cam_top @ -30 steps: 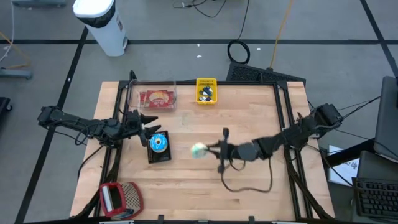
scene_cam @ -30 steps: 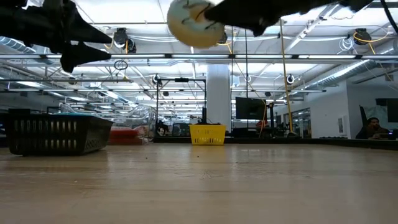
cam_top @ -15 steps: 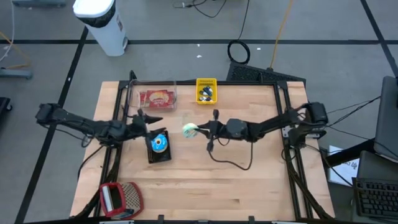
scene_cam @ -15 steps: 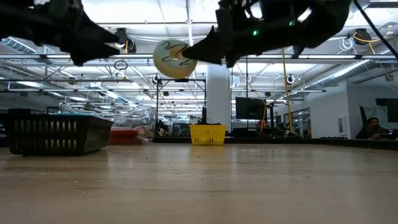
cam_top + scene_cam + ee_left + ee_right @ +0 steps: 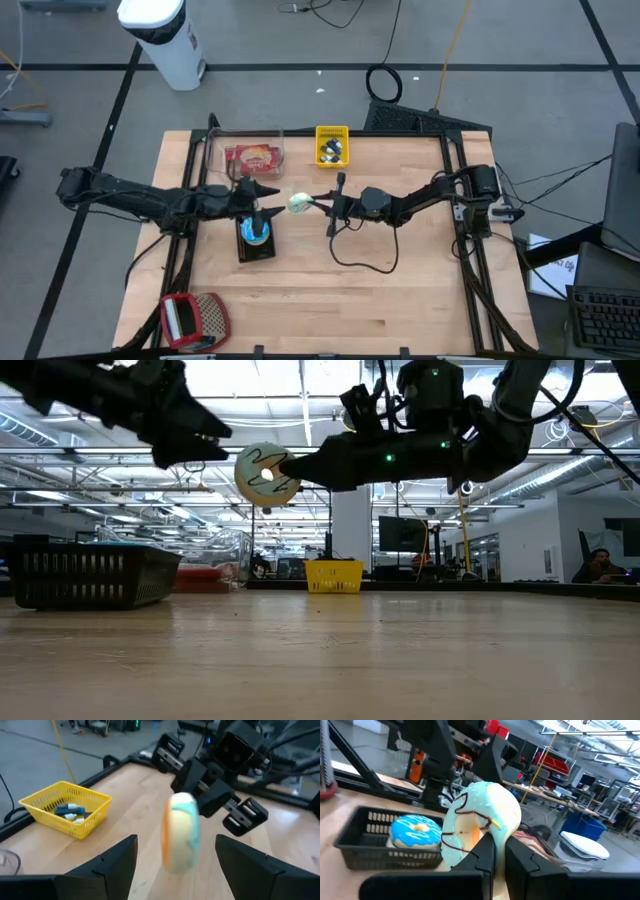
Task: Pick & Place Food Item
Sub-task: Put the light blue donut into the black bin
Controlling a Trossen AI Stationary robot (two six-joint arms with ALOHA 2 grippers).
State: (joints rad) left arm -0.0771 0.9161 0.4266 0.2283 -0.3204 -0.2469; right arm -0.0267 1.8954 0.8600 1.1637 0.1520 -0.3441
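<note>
Right gripper jaws clenched on donut, mid-frame, edge-on betw. left gripper spread jaws; handover lined up.

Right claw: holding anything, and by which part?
Yes: the right claw pinches the mint-glazed donut by its ring, one finger through the hole. The left claw is open, holding nothing.

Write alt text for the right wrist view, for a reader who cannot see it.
The right gripper is shut on a pale green frosted donut with dark squiggles, held upright above the wooden table. Behind it, a black basket holds a blue frosted donut, with the left arm reaching in beyond.
</note>
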